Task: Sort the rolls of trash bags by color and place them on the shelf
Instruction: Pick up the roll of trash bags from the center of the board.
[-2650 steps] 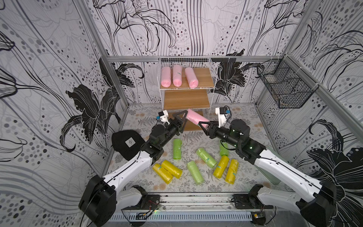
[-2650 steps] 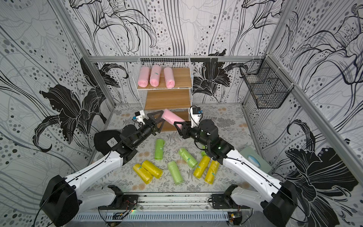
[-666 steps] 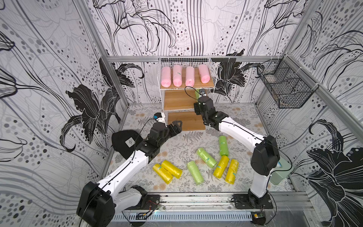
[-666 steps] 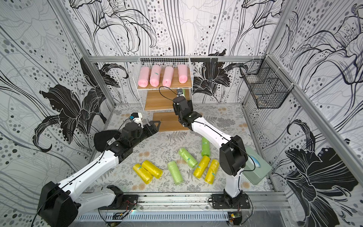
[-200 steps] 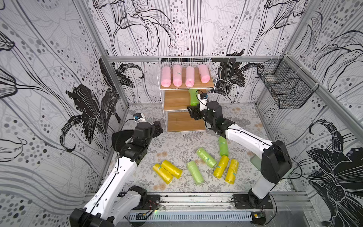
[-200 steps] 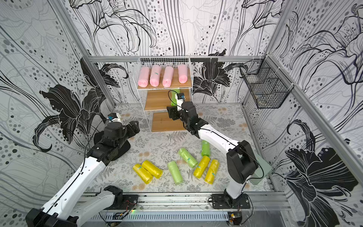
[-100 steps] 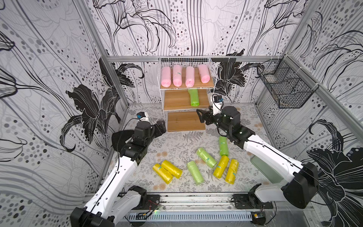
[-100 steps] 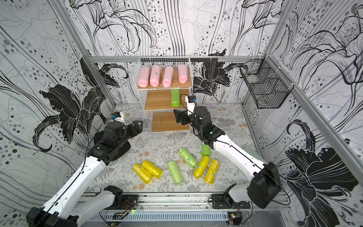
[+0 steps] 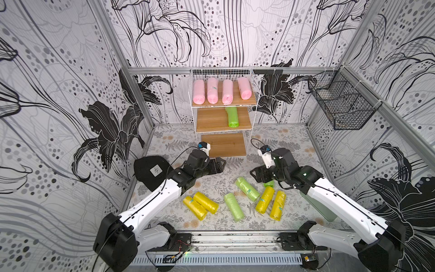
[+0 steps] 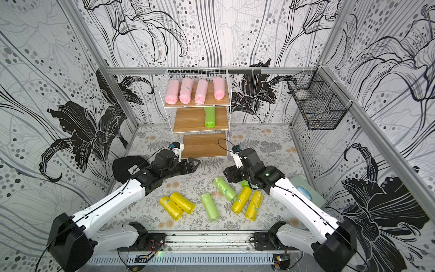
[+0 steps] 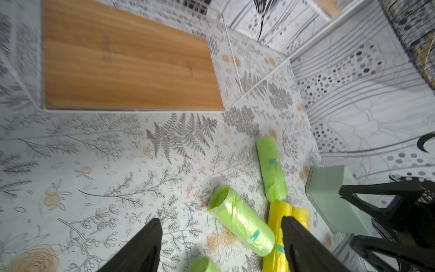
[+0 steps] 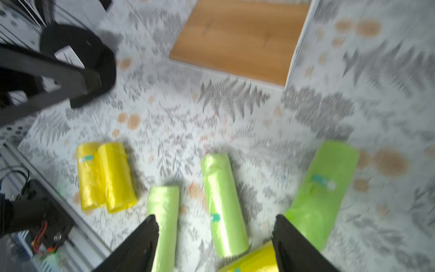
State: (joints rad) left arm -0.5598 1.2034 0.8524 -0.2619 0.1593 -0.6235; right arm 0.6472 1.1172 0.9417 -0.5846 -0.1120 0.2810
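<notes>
The white wire shelf (image 9: 253, 94) stands at the back wall. Several pink rolls (image 9: 213, 90) lie on its top board and one green roll (image 9: 231, 117) lies on the middle board. On the floor lie several yellow rolls (image 9: 205, 202) and three green rolls (image 9: 247, 188); one green roll (image 9: 268, 183) is mostly hidden under my right gripper (image 9: 256, 174). That gripper is open and empty above the green rolls (image 12: 223, 202). My left gripper (image 9: 217, 164) hovers open and empty in front of the bottom board (image 9: 223, 144), with a green roll (image 11: 240, 226) ahead of its jaws.
A black wire basket (image 9: 341, 103) hangs on the right wall. A black pad (image 9: 150, 169) lies by the left wall and a pale green box (image 9: 316, 205) by the right wall. The arms' rail (image 9: 235, 240) runs along the front edge.
My right gripper has drawn back from the shelf, leaving the green roll on the middle board, and come down over the floor rolls. My left gripper has moved right towards the middle.
</notes>
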